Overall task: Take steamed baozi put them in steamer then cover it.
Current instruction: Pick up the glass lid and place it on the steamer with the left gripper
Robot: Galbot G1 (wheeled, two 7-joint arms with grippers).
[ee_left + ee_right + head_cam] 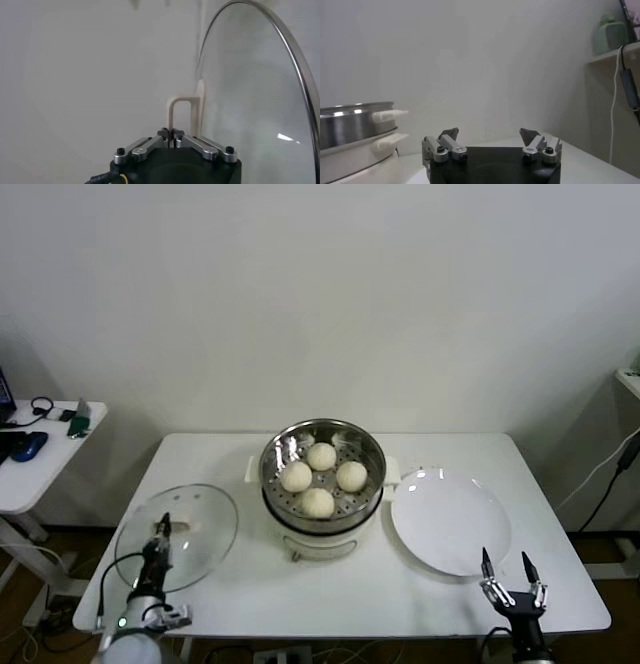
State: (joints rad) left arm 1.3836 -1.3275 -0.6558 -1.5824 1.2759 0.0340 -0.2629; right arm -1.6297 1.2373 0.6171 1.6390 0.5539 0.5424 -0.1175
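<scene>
Baozi first: all four steamed baozi (pixel 321 476) already sit inside the steamer (pixel 322 489), clustered on its perforated floor at the centre of my head view, and the basket is uncovered.

Nearest to me, at the lower left of the head view, my left gripper (pixel 163 534) is on the cover (pixel 177 536), which shows against the white table (pixel 300 584) well apart from the steamer. In the left wrist view the fingers are pinched together on the cover's white handle (pixel 184 116), with the glass and its metal rim curving away along the right side of that picture. I cannot tell whether the lid is flat on the table or raised off it.

At the lower right of the head view my right gripper (pixel 511 576) hangs near the table's front edge with its two fingers spread apart and nothing between them. The right wrist view shows the same: both fingertips (pixel 449 134) stand wide, with the steamer's steel wall and cream handles at the left edge.

Just beyond that gripper lies the white plate (pixel 450 521), bare, beside the steamer's right handle.

Farthest back, at the left edge, a side table (pixel 40 454) carries some dark items too small to make out.
</scene>
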